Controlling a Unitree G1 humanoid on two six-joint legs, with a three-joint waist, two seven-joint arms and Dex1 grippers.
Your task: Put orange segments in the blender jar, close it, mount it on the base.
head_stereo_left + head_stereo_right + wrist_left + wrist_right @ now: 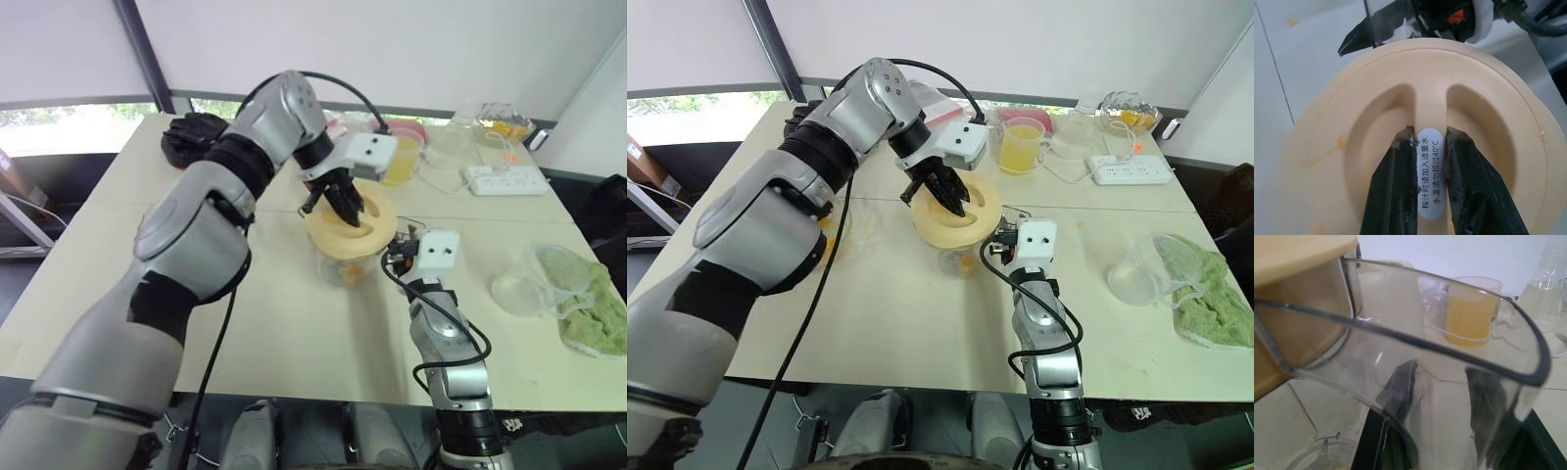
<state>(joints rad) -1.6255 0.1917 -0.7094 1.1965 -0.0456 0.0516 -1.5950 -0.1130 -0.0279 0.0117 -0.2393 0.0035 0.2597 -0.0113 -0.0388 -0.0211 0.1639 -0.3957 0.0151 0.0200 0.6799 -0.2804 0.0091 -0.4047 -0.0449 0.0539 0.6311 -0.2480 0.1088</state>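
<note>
Room to move is widest along the near edge of the surface [294,333], which lies bare on the robot's left of the middle. The right arm comes up over that near edge, and its pincer [394,253] sits right at the jar [343,269], on the side facing the robot's right. In the right wrist view the jar's clear handle [1415,313] curves across just in front of that pincer; whether it is clamped on the handle I cannot tell.

The jar stands mid-surface, well away from every edge, with orange pieces [965,262] showing through its wall. The cream lid [377,223] rests on top of it. The left arm reaches in from the left and over the jar, and its pincer [1429,139] is clenched on the lid's central ridge [1429,98], one finger in each hollow beside it.

Off to the right, a clear container [524,284] and a green cloth [593,304] crowd the right edge. Farther back stand a cup of juice [1022,147] just behind the jar and a power strip [507,179] near the far right. A black object [191,137] sits at the far left edge.
</note>
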